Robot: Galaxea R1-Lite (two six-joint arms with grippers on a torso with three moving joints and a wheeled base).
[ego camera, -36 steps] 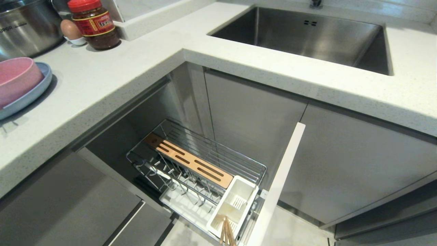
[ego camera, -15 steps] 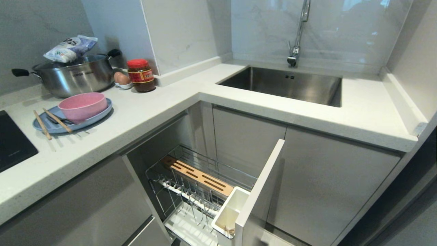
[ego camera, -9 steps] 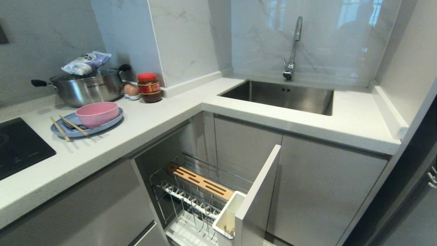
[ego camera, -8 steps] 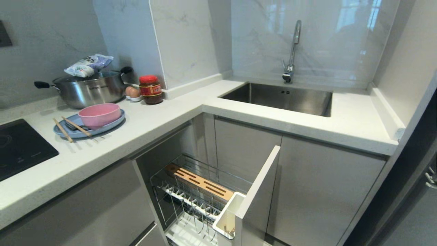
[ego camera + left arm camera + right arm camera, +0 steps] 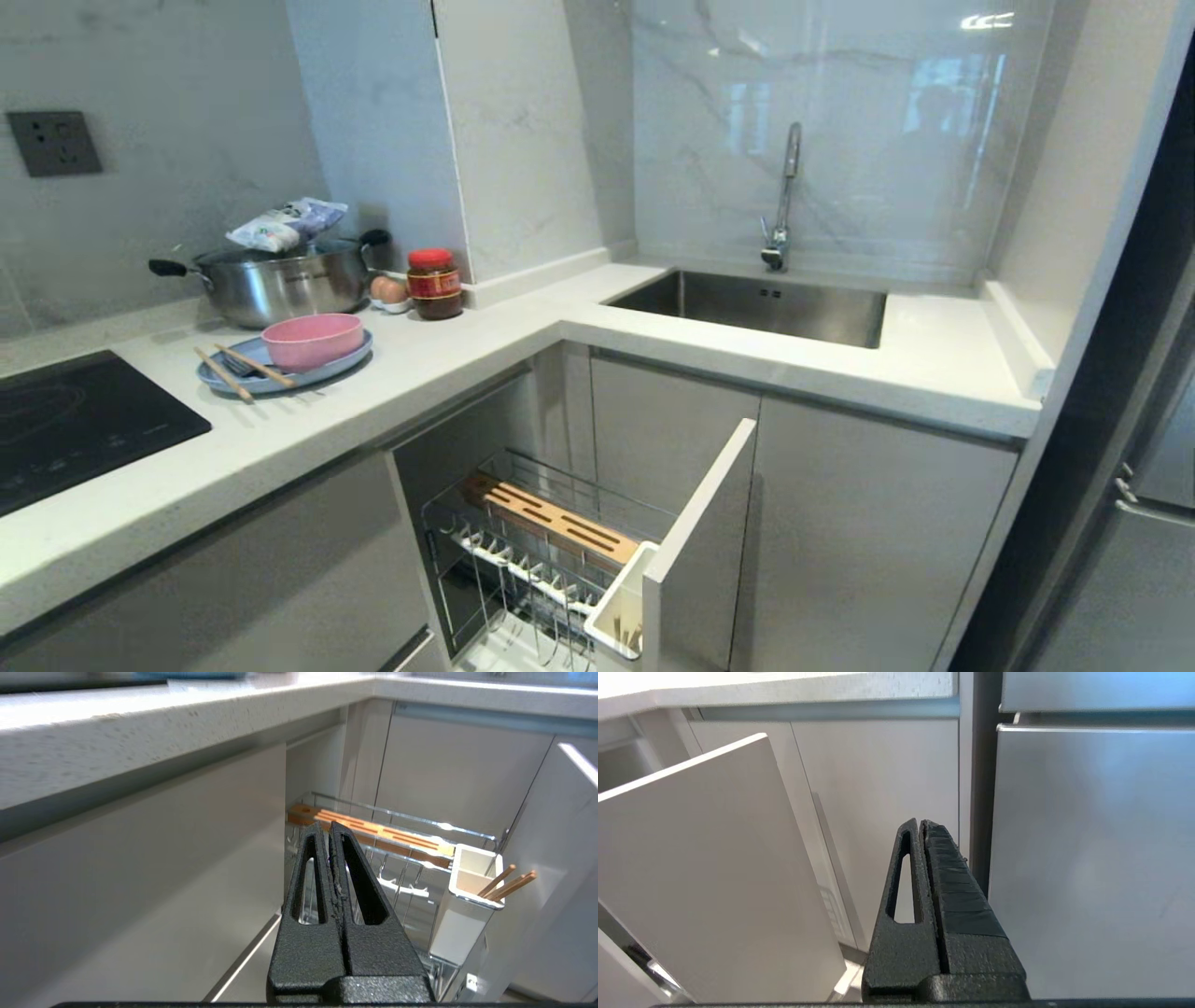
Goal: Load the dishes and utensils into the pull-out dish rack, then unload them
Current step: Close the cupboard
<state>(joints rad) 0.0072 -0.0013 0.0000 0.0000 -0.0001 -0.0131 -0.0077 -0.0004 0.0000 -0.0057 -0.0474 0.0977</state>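
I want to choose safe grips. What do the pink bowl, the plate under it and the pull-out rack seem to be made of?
The pink bowl looks like matte plastic or a fibre composite: dull, no glare. The light-blue plate has the same flat finish, so probably the same material, though glazed ceramic is not excluded. The pull-out dish rack is bright chromed steel wire with sharp highlights, carrying a slotted wooden strip and a glossy white plastic cup.

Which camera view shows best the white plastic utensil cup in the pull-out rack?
The left wrist view: the white plastic utensil cup shows whole there, with wooden chopsticks sticking out. The head view shows only its rim and inside, partly behind the narrow white front panel. The right wrist view does not show it.
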